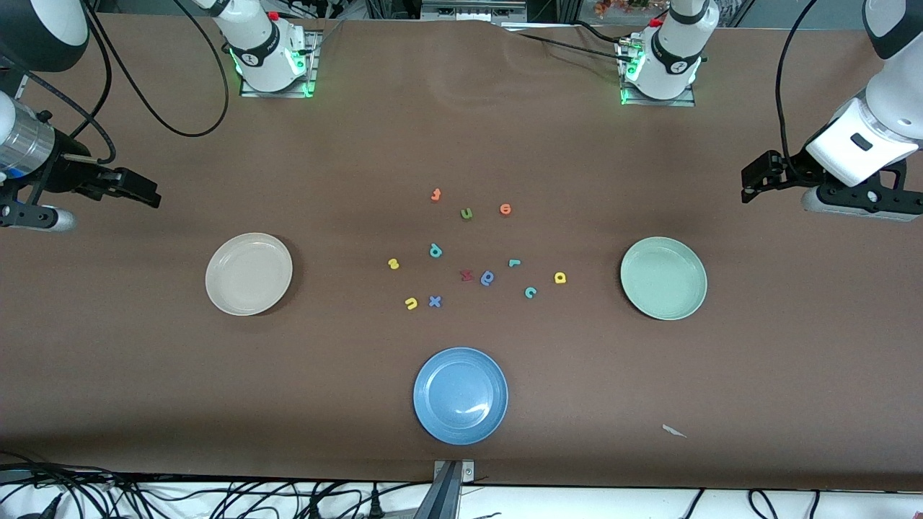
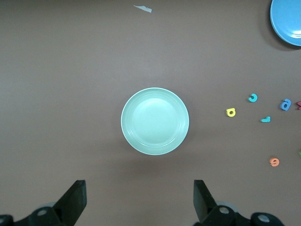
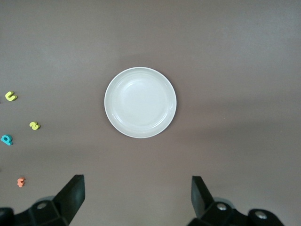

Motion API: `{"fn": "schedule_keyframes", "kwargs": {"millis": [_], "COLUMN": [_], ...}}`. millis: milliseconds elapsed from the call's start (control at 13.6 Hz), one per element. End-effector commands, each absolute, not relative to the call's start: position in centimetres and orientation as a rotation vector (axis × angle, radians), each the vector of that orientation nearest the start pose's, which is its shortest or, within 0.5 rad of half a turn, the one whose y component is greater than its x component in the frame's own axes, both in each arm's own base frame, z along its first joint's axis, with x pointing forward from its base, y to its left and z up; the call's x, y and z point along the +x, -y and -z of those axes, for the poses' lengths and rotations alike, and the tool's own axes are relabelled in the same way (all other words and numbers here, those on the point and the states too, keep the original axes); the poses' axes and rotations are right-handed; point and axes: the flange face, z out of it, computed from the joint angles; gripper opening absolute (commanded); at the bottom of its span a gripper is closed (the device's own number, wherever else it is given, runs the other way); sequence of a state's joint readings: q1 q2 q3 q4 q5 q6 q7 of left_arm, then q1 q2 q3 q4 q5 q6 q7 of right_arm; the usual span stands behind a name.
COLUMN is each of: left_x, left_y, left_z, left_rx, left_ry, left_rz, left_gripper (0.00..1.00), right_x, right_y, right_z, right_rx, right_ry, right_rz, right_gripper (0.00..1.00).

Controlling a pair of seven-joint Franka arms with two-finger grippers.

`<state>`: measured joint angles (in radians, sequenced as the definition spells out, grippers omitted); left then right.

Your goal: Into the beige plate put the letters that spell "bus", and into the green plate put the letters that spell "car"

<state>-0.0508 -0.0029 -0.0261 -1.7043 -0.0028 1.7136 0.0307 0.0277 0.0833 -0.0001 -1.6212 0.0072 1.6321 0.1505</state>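
Note:
The beige plate [image 1: 249,274] [image 3: 140,102] lies toward the right arm's end of the table, the green plate [image 1: 663,278] [image 2: 154,121] toward the left arm's end. Both hold nothing. Between them lie the teal b [image 1: 435,251] [image 3: 6,140], yellow s [image 1: 393,264] [image 3: 34,125], yellow u [image 1: 411,303] [image 3: 11,96], teal c [image 1: 531,292] [image 2: 253,98], yellow a [image 1: 560,277] [image 2: 231,112] and teal r [image 1: 514,263] [image 2: 265,119]. My left gripper [image 1: 751,182] [image 2: 140,200] hangs open over bare table near the green plate. My right gripper [image 1: 150,192] [image 3: 136,200] hangs open near the beige plate.
A blue plate [image 1: 461,396] sits near the front edge at mid-table. Mixed among the letters are an orange t [image 1: 435,194], an olive u [image 1: 466,213], an orange round letter [image 1: 505,209], a red letter [image 1: 466,274], a darker blue round letter [image 1: 487,277] and a blue x [image 1: 435,301]. A paper scrap [image 1: 673,431] lies nearer the camera than the green plate.

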Motion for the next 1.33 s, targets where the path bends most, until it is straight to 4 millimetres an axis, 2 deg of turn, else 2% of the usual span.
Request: {"fn": "schedule_keyframes", "kwargs": {"millis": [0,1252], "left_x": [55.6,55.63], "left_y": [4.28,4.2], "left_z": [-57.66,-57.5], "left_rx": [-3.164,-3.164], "left_ry": [-0.171,-0.169], "left_rz": [0.021,0.016], "left_gripper": [1.0,1.0], "right_x": [57.69,57.41], "right_y": [-1.51,-1.53], "right_z": [-56.31,-56.25], "right_rx": [-3.114,-3.113], "right_ry": [-0.18,-0.189], "right_rz": [-0.125,-0.161], "right_gripper": [1.0,1.0]}}
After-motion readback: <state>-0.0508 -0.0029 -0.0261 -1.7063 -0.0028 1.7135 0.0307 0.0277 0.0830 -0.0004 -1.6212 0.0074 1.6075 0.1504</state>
